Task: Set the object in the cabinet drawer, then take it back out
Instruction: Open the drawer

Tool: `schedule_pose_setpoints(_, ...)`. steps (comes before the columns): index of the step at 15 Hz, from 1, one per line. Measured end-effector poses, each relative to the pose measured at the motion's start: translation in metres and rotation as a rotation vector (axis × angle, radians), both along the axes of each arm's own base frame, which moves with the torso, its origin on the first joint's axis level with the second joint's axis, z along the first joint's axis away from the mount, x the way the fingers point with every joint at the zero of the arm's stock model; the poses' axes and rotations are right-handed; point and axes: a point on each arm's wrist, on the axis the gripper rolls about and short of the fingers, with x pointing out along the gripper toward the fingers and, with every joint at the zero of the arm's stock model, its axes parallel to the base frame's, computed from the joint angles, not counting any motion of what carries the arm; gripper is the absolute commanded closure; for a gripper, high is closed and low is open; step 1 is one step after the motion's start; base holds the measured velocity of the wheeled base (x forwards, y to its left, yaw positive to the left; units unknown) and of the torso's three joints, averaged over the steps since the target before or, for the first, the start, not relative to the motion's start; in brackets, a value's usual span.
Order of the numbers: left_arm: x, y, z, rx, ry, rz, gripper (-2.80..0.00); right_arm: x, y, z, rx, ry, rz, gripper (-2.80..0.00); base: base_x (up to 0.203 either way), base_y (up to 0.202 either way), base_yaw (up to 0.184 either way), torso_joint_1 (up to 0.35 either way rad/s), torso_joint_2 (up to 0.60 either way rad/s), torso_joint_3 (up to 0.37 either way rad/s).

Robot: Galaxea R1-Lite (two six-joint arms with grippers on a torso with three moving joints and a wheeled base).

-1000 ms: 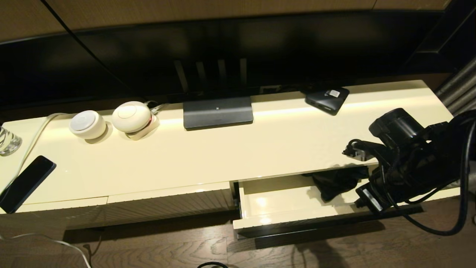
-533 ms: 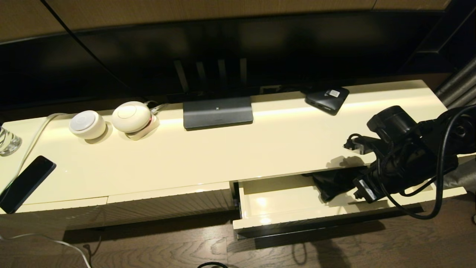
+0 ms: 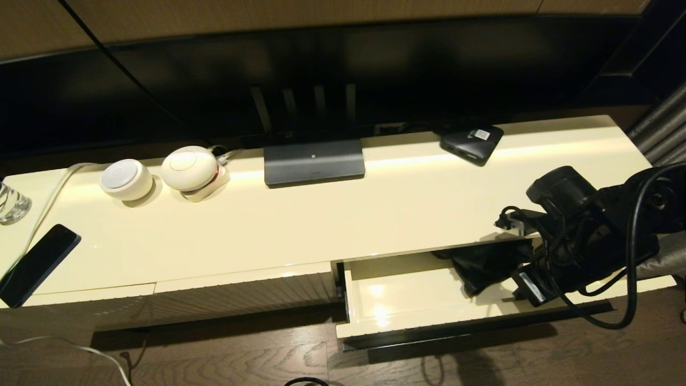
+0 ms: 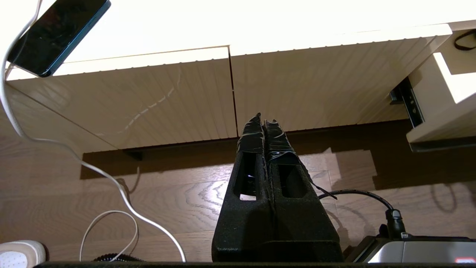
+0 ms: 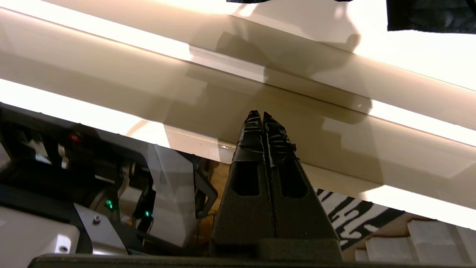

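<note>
We see the drawer (image 3: 407, 316) pulled out from the right part of the long cream cabinet (image 3: 321, 214), its glossy bottom bare on the left side. The umbrella (image 3: 485, 265) lies inside the drawer toward its back right, a heap of black folds partly tucked under the edge of the cabinet top and partly hidden by our right arm.

Our right hand (image 5: 263, 116) has its two fingers pressed flat together with nothing between them. In the right wrist view its tips sit right at the cream front edge of the drawer; we cannot tell whether they touch it. In the head view the right arm reaches in from the right, above the right end of the drawer, and the hand itself is hidden under the wrist and its cables.

Our left hand (image 4: 264, 121) is also closed on nothing. It hangs low over the wooden floor (image 4: 186, 197), pointing at the ribbed front panels (image 4: 148, 100) left of the drawer.

On the cabinet top stand two round white devices (image 3: 161, 174), a dark router with antennas, a small black box (image 3: 471, 142) with a white label, a dark phone (image 3: 37, 264) at the left end and a glass (image 3: 10, 201) behind it.
</note>
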Motion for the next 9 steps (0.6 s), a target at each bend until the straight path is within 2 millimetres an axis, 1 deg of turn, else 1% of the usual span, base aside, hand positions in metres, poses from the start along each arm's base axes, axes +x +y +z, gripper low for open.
schedule_pose_setpoints(3, 0.000, 0.000, 0.000, 0.000, 0.000, 0.000, 0.00, -0.008, 0.000, -0.004, -0.005, 0.018, 0.005, 0.00, 0.000, 0.000, 0.000, 0.000, 0.00, 0.000)
schedule_pose_setpoints(9, 0.000, 0.000, 0.000, 0.000, 0.000, 0.000, 0.00, -0.038, -0.004, -0.022, -0.028, 0.110, 0.023, 0.00, 0.000, 0.000, 0.000, 0.000, 0.00, 0.000)
